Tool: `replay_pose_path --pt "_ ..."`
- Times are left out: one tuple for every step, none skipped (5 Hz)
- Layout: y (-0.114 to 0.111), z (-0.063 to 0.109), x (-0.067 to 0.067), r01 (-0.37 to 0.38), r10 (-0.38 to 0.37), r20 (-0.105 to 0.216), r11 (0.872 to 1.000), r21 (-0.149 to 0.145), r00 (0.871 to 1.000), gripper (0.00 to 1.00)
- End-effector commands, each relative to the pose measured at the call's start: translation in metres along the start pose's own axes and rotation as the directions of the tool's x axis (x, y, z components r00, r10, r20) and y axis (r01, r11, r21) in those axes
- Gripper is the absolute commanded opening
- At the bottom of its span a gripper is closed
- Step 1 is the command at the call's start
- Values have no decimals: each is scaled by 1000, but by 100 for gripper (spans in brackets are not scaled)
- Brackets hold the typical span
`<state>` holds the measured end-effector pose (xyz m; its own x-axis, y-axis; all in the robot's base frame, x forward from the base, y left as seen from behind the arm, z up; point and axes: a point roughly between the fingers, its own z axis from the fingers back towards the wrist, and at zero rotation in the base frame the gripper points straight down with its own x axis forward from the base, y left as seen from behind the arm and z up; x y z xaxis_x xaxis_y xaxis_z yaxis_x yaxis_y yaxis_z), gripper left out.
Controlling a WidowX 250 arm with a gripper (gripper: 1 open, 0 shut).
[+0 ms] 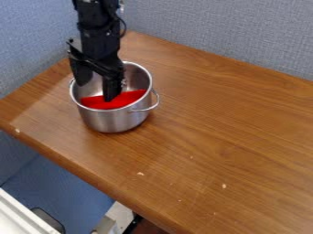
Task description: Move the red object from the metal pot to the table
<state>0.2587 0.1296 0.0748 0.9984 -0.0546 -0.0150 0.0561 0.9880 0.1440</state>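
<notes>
The gripper (98,87) points straight down into the metal pot (113,105), fingers spread wide and empty, straddling the red object (113,102) on the pot's bottom, not yet on the worktop (208,119), ready to close.

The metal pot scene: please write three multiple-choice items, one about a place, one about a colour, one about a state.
1. Where is the red object?
A. inside the metal pot
B. on the table
C. on the floor

2. What colour is the wall behind the table?
A. yellow
B. blue-grey
C. white

3. How are the gripper jaws?
A. shut
B. open
C. out of view

Answers: 1 A, red shows within the rim; 2 B, the backdrop is blue-grey; 3 B, the fingers stand apart, pointing down into the pot.
</notes>
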Motion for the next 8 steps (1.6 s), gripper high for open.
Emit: replay_pose_path --pt "2 5 3 13 -14 16 1000 26 1000 100" --pt "3 5 4 11 -11 18 1000 29 1000 100" --pt "3 5 4 14 -15 22 999 39 1000 100" --pt "3 5 5 17 -18 28 999 46 999 100" --pt "2 6 5 19 -21 33 999 51 999 100" --pt "2 5 5 20 -22 35 998 54 999 100" --pt "3 4 5 18 -20 36 998 54 999 100" --pt "3 3 5 16 -18 36 998 53 999 100"
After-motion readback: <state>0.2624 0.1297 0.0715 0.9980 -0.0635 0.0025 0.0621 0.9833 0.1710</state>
